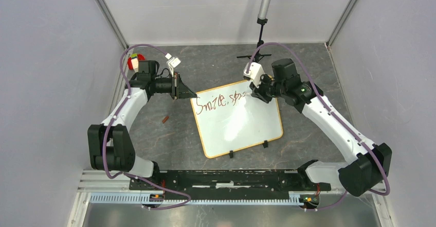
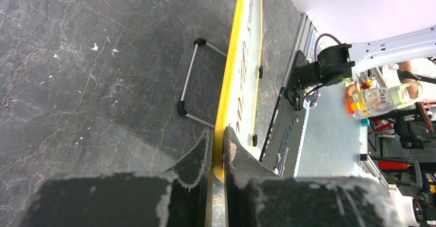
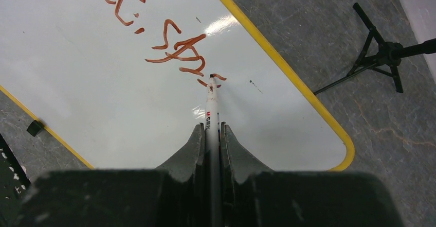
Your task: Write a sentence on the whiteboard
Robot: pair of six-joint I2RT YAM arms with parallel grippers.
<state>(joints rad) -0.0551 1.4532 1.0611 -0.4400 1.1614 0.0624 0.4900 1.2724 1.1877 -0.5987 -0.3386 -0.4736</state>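
The whiteboard (image 1: 240, 126) lies tilted in the middle of the table, propped up on a wire stand (image 2: 191, 81). My left gripper (image 1: 190, 94) is shut on the yellow frame (image 2: 226, 95) at the board's far left corner, one finger on each face. My right gripper (image 3: 211, 130) is shut on a white marker (image 3: 211, 102). The marker's tip touches the board at the end of the dark red sentence (image 3: 175, 49). In the top view the sentence (image 1: 218, 102) reads "Smile, sp" and a part-formed letter.
A black tripod foot with a grey pole (image 1: 261, 36) stands just behind the board. A small coloured cube (image 1: 134, 61) sits at the far left. A short red-brown piece (image 1: 165, 119) lies left of the board. Two black clips (image 1: 232, 154) mark the board's near edge.
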